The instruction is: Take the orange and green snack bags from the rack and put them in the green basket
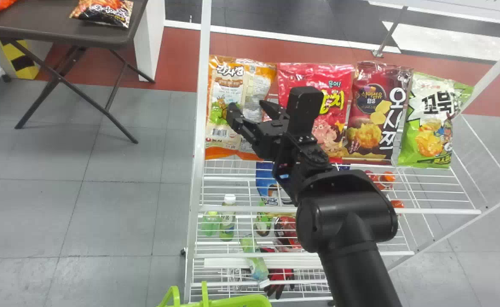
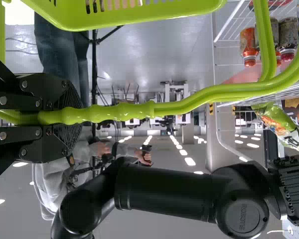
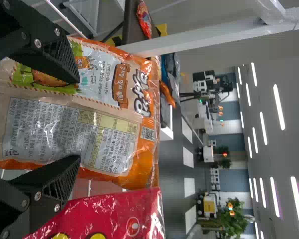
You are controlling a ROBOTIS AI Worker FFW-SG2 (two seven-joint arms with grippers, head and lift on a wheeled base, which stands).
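My right gripper [image 1: 250, 111] is at the orange snack bag [image 1: 226, 89] on the rack's left end. In the right wrist view, my right gripper [image 3: 79, 119] stands open, one finger over each side of the orange bag [image 3: 117, 94]. The green snack bag [image 1: 429, 128] stands at the right end of the row. At the bottom edge of the head view is the green basket [image 1: 237, 302]. In the left wrist view, my left gripper [image 2: 65, 117] is shut on the handle of the basket [image 2: 124, 17].
A red bag [image 1: 333, 85] and a dark red bag [image 1: 373, 123] stand between the orange and green ones. A white rack post [image 1: 199, 128] rises just left of the orange bag. Bottles [image 1: 227, 219] lie on lower shelves. A brown table [image 1: 53, 27] is at the back left.
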